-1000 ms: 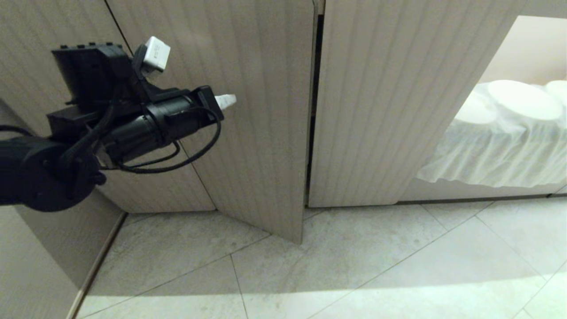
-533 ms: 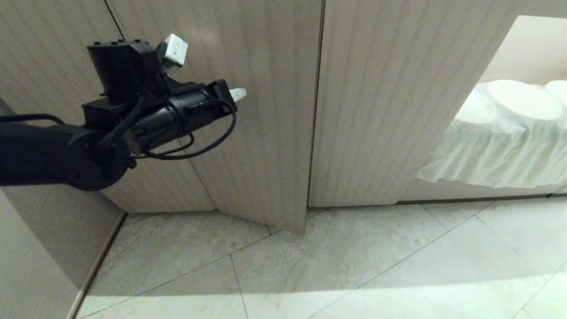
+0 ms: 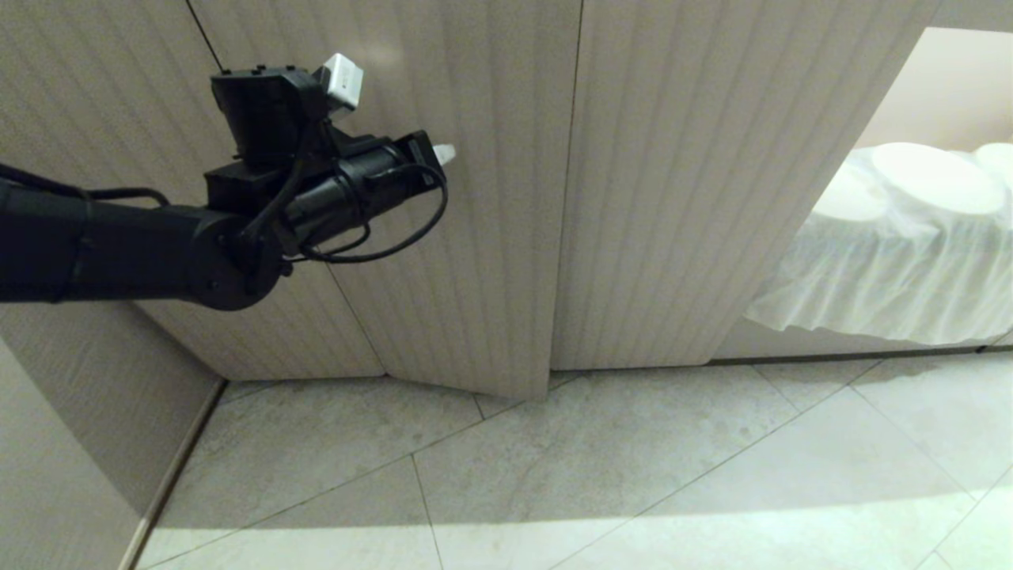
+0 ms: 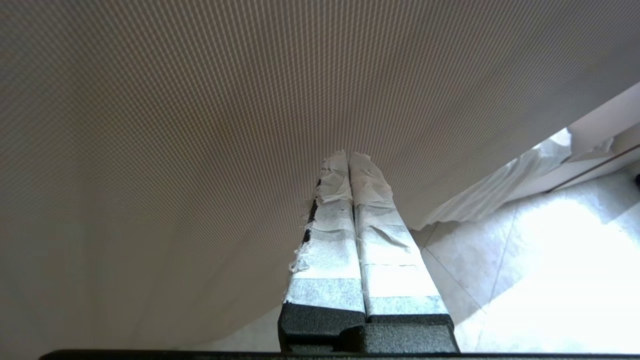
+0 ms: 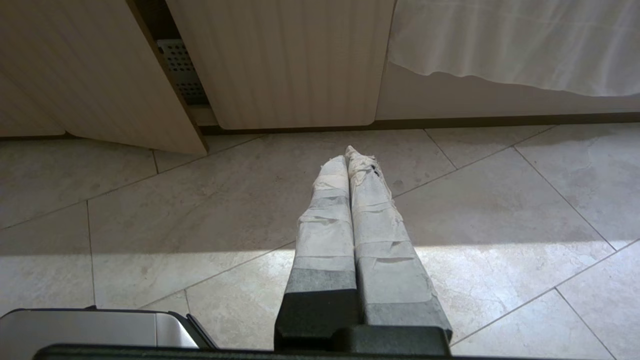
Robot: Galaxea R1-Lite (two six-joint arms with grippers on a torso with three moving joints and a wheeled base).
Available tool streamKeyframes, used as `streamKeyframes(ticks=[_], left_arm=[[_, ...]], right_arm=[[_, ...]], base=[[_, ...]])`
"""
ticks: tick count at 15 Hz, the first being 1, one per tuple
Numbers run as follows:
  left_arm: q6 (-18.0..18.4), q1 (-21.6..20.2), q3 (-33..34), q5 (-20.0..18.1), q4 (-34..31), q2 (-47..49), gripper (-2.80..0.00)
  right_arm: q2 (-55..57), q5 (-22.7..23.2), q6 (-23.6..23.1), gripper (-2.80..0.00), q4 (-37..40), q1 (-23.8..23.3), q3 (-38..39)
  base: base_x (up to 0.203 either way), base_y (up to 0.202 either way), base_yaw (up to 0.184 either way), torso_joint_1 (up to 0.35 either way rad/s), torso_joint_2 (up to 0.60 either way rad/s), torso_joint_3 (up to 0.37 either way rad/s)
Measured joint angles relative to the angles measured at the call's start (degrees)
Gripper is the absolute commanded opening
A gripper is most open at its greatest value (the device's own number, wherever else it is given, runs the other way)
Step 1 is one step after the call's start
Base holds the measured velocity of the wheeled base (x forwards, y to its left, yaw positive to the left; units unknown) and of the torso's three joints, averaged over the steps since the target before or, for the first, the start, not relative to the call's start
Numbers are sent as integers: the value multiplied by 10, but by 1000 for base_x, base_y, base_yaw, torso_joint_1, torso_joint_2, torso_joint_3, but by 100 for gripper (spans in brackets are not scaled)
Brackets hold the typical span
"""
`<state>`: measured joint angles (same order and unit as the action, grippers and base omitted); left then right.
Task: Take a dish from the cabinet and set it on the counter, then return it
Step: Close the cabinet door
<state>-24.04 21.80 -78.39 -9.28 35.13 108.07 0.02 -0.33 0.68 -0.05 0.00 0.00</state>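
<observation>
The left gripper (image 3: 445, 153), fingers pressed together and empty, touches the fluted cabinet (image 3: 475, 237) door. Off to its right hangs a white cloth (image 3: 886, 277) over plates.

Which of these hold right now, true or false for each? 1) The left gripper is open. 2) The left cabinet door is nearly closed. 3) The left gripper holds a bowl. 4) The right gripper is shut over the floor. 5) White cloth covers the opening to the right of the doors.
1) False: the left gripper is shut, its taped fingers pressed together.
2) True: the left door stands only slightly ajar beside the right door.
3) False: it holds nothing; its tip is at the door face.
4) True: the right gripper is shut above the tiled floor.
5) True: the white cloth drapes there.
</observation>
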Motion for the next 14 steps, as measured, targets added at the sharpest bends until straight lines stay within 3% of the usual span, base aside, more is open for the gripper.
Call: streamKeyframes(ticks=[4,7,14], left_arm=[[3,1,-33,7,0,31,-280],[8,0,-66,34,-1,56,-280],[28,-2,-106,46,0,95,-280]], right_arm=[[0,0,0,-280,0,0,0],[0,0,0,-280,0,0,0],[0,0,0,-280,0,0,0]], base=[[0,0,0,0,0,0],[0,0,0,0,0,0],[0,0,0,0,0,0]])
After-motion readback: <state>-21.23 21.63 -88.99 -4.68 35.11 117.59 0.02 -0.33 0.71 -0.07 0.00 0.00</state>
